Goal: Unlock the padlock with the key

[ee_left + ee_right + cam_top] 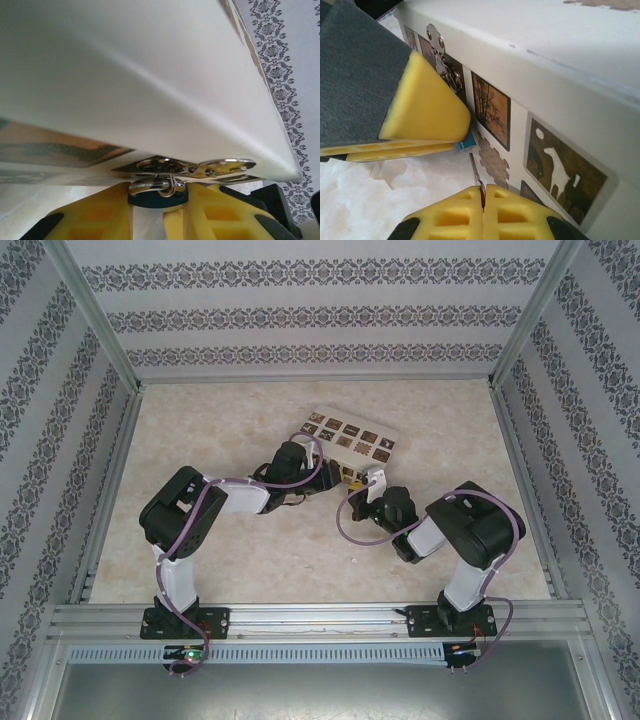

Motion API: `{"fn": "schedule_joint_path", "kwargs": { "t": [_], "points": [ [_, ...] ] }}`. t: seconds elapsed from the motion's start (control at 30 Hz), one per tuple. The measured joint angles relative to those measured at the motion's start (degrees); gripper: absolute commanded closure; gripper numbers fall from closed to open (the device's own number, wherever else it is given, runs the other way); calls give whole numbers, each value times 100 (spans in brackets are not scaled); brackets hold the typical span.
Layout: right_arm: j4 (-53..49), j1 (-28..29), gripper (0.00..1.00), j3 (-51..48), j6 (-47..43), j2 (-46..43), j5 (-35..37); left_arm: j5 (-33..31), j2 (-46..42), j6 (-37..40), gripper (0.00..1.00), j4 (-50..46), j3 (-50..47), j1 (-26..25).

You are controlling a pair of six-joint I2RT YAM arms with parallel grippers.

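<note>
**Padlock being pinned at the box front while the key is pointing up at it**

From above the rig, I am looking at a pale marbled table. A cream box is sitting toward the back of it, turned at an angle. Dark brown picture squares are covering its lid and front.

Both arms are reaching in to the box's near face, and their tips are meeting close together at the metal clasp.

The left gripper is clenching the padlock's blue body between its yellow fingers. The padlock is hanging at the clasp, with its silvery shackle threaded through the loop just under the lid's edge. I am guessing the grip is there to stop the little lock from swinging or twisting when something pushes against it.

The right gripper is pressing its fingers fully together and pinching the key. A thin dark blade is sticking out past the fingertips, close along the box front. It is aiming at the blue corner of the padlock peeking out beneath the left finger. The tip is sitting just beside that corner, but I am not managing to tell whether the two are touching, and the keyhole itself is hidden.

To my eye the key is not yet seated. The lining-up is looking fiddly, since the blade could skid off the lock or twist in the pinch.
</note>
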Motion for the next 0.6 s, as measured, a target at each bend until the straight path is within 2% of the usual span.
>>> {"fn": "schedule_joint_path", "kwargs": {
  "t": [0.6],
  "points": [
    [236, -74, 100, 22, 42, 109, -142, -13, -2, 0, 74, -15, 48, 0]
  ]
}}
